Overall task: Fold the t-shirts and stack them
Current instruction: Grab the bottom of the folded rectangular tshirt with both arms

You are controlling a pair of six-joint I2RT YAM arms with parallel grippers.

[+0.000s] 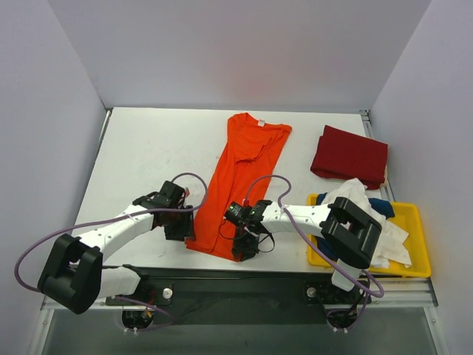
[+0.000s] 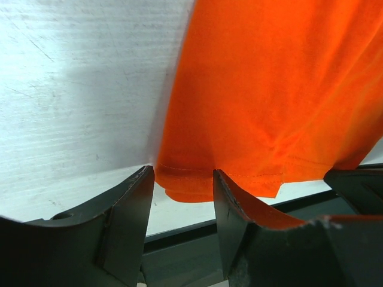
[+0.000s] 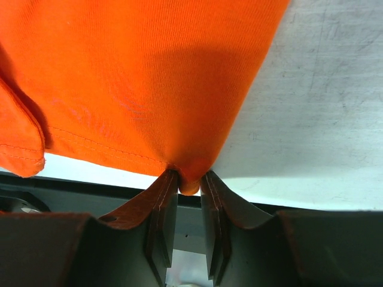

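Gripping the near hem of an orange t-shirt (image 1: 244, 163), the right end effector (image 3: 188, 176) has a small fold of cloth pinched tight between its fingers at the hem's right corner. The left end effector (image 2: 182, 173) stands at the opposite corner with its jaws apart; the stitched hem lies just ahead of its fingertips and is not clamped. We see the shirt stretching away from both end effectors in a long narrow strip on the tabletop (image 1: 148, 148), collar at the far end and sleeves apparently turned in already.

Far beyond the right end effector and off to its right, a dark red t-shirt (image 1: 349, 157) lies as a compact folded rectangle. We take that as one garment finished and the start of the stack. Nearer, just to the right of the same end effector, a yellow bin (image 1: 414, 266) holds crumpled white t-shirts (image 1: 355, 194) and a navy t-shirt (image 1: 380, 205), none of them folded; how many lie there we cannot tell.

We judge the task under halfway: one shirt done, the orange one narrowed but its hem not yet carried up toward the collar, then its place on the red one, and the bin's load untouched.
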